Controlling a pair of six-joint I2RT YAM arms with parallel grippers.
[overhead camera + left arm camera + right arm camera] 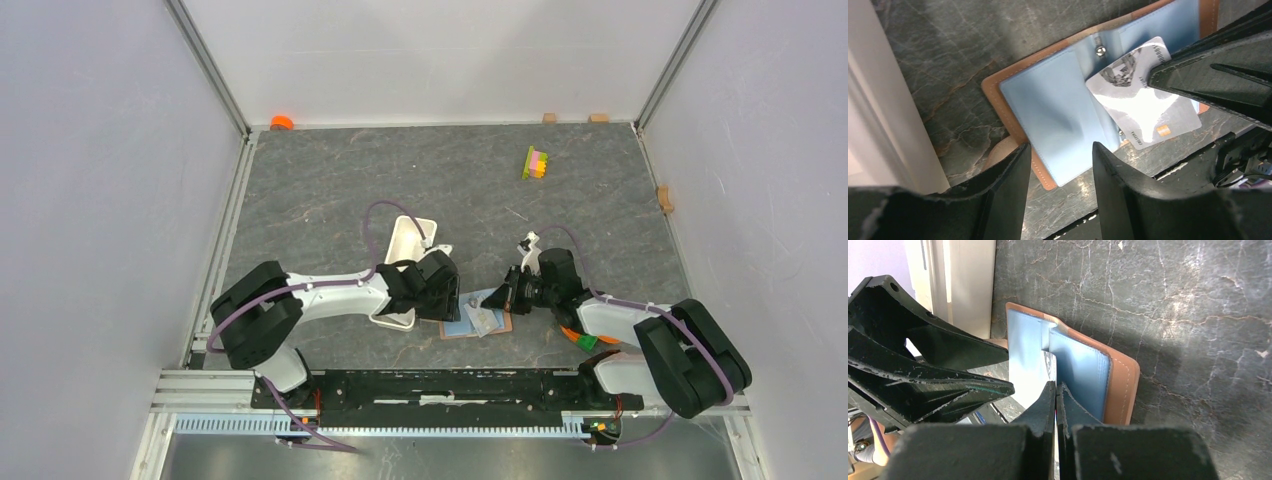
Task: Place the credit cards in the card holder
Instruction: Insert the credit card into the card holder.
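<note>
The card holder (458, 329) lies open on the table between both grippers, brown outside and pale blue inside. In the left wrist view (1048, 100) its snap stud shows at the middle. One silver-grey credit card (1143, 102) lies tilted over the holder's right half. My right gripper (507, 296) is shut on this card's edge. In the right wrist view its jaws (1055, 387) pinch the card (1049, 367) edge-on against the holder's blue pocket (1083, 365). My left gripper (1058, 165) is open and empty, its fingers straddling the holder's near corner; it also shows in the top view (447, 296).
A long white tray (405, 243) stands just left of the holder, behind my left gripper (878, 100). A coloured block stack (536, 162) sits at the back right. Small wooden blocks (664, 198) and an orange cap (282, 122) lie along the walls.
</note>
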